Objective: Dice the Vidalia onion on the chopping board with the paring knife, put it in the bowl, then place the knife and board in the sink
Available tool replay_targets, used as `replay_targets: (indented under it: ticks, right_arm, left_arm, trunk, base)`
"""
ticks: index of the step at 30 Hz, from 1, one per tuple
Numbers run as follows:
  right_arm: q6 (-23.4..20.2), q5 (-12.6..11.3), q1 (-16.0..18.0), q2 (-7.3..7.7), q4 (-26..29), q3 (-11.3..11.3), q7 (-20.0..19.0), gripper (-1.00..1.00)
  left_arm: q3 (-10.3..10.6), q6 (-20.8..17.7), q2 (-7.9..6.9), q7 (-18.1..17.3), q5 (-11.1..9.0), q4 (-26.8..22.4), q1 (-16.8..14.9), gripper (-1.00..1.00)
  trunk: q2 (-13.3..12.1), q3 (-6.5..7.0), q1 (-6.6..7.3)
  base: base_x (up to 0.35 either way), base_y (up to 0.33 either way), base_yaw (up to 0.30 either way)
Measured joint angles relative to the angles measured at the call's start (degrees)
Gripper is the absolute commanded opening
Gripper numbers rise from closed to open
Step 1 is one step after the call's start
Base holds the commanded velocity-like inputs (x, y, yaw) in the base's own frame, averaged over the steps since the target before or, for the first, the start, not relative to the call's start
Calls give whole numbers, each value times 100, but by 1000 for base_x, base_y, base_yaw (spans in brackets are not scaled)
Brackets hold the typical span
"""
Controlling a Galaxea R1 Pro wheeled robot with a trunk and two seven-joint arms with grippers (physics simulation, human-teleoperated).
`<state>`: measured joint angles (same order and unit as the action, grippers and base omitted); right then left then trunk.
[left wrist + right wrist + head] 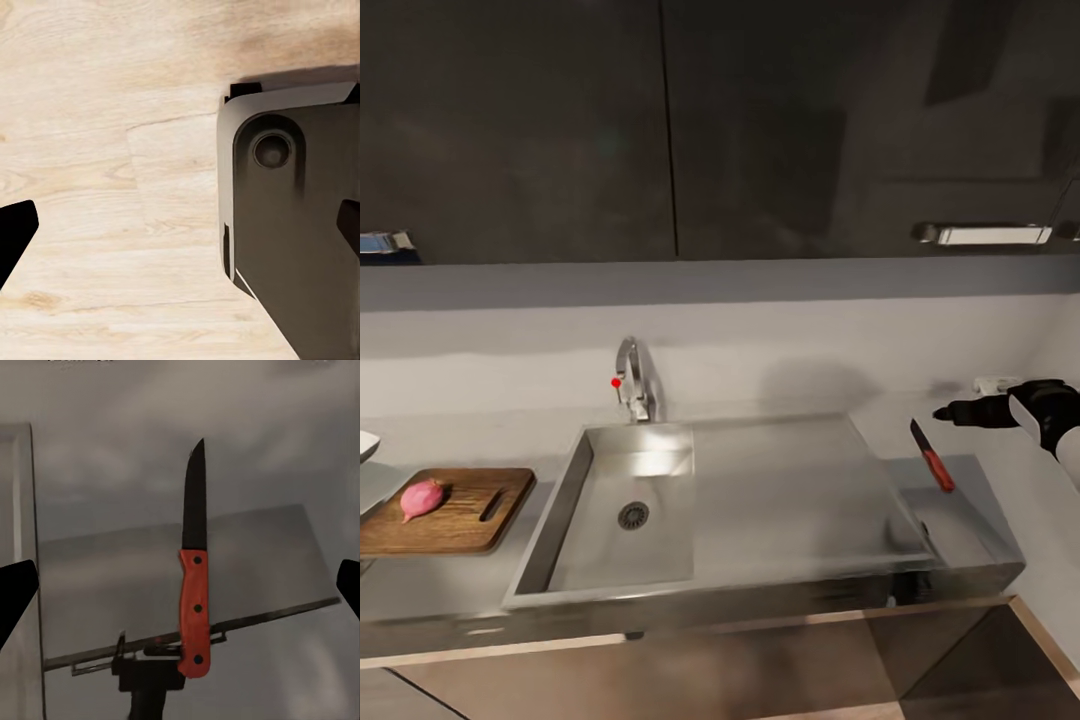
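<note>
The Vidalia onion [422,498] lies on the chopping board [465,525], on the countertop [972,515] left of the sink [790,490]. A white edge of the bowl [365,445] peeks in at the far left. Right of the sink, the paring knife [932,457] lies flat on the countertop. My right gripper [950,411] hovers just behind and above it, open. In the right wrist view the paring knife [194,585] lies between the spread fingertips [15,592], blade pointing away. My left gripper [180,229] is open and holds nothing, over a wooden floor.
The chrome tap [632,380] with its red knob stands behind the basin, whose drain [632,515] is bare. Dark wall cabinets hang above the backsplash. The wall closes in at the right. The robot's dark base [292,225] shows below the left gripper.
</note>
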<state>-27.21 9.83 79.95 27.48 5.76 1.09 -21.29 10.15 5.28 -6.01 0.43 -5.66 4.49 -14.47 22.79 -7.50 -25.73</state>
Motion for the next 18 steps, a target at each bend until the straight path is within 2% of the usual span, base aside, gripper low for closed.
replay_targets:
  ticks: [18]
  right_arm:
    - [95, 2, -1, 22, -175, -8, -27, 100]
  left_arm:
    - [0, -5, 8, 0, 0, 0, 0, 100]
  trunk:
    - [0, -165, -2]
  base:
    - [16, 0, 0]
